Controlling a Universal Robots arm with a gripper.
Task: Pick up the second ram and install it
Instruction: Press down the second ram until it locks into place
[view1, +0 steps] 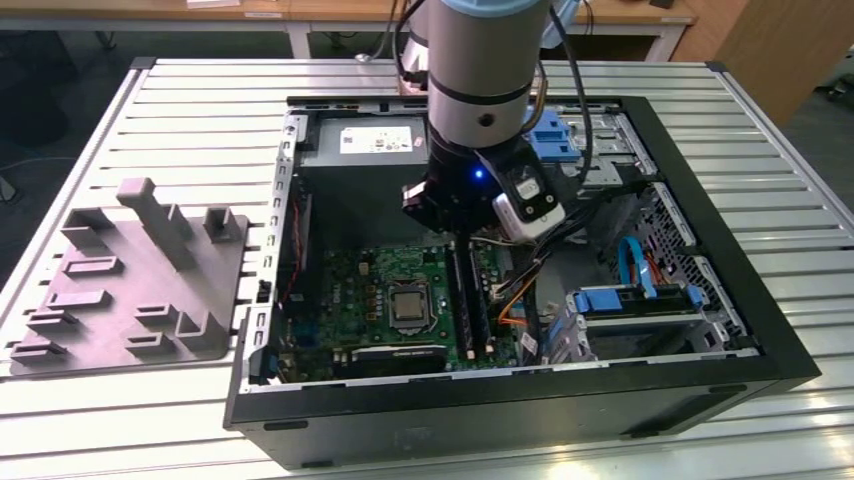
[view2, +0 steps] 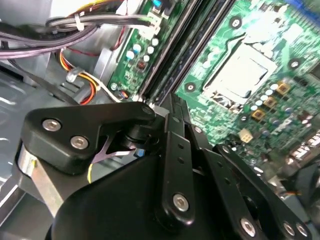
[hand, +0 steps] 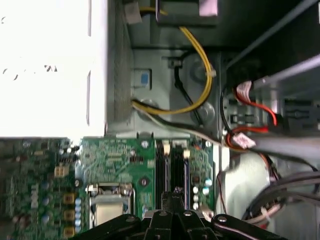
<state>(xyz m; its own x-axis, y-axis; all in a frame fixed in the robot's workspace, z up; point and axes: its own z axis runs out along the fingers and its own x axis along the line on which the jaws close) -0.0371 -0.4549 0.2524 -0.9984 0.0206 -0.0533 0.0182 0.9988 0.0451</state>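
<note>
So the arm's reaching down into the open PC case (view1: 607, 385) on the table (view1: 200, 90), with the end effector (view1: 461, 240) parked right over the RAM slots just beside the CPU socket (view1: 404, 305). The second ram (view1: 463, 300) sits directly under it as a black strip, edge-on, its long axis running alongside the socket, toward and away from the power supply (view1: 363, 142). Looks seated in its slot, or nearly so. The fingers look pinched narrow, but whether they're actually clamping the stick, can't tell.
</note>
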